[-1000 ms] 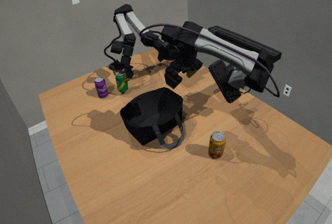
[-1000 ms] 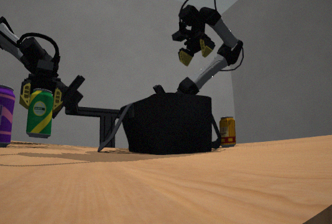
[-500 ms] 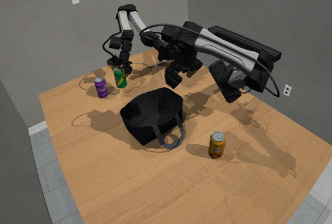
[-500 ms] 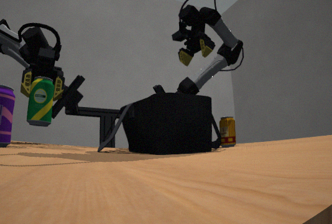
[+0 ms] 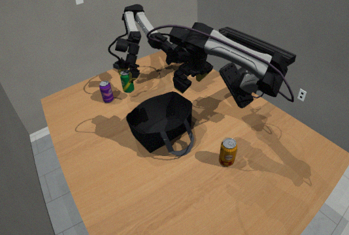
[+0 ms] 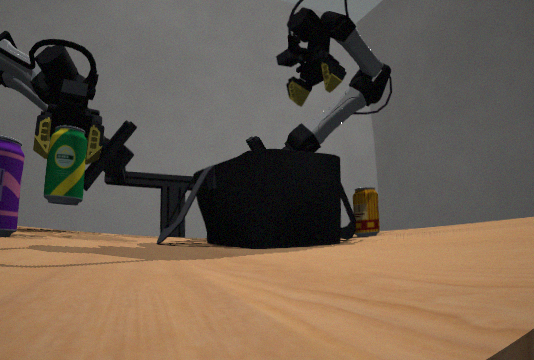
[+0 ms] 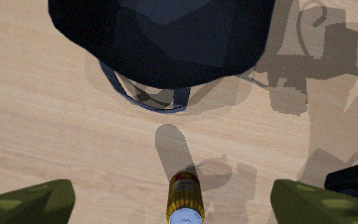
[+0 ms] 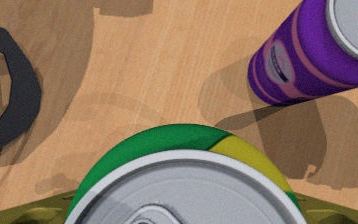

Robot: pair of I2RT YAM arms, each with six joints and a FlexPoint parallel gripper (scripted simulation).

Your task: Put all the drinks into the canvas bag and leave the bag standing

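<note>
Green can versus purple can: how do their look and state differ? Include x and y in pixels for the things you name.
The green can [image 5: 127, 82] [image 6: 65, 167] [image 8: 180, 137] has a yellow stripe; the purple can [image 5: 106, 92] [image 6: 9, 187] [image 8: 300, 60] has pink bands. The green can is held off the table by the right gripper [image 6: 67, 144]; the purple can stands on it, ungripped. Both are outside the bag [image 5: 150, 140] [image 6: 272, 202] [image 7: 170, 45].

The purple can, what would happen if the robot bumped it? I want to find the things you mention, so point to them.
The purple can [image 5: 106, 92] [image 6: 9, 187] [image 8: 300, 60] stands upright and looks taller than it is wide, so a high push might tip it. Its side is round, so it would probably roll once down. Its shiny metal top suggests a stiff, perhaps slippery, shell.
</note>
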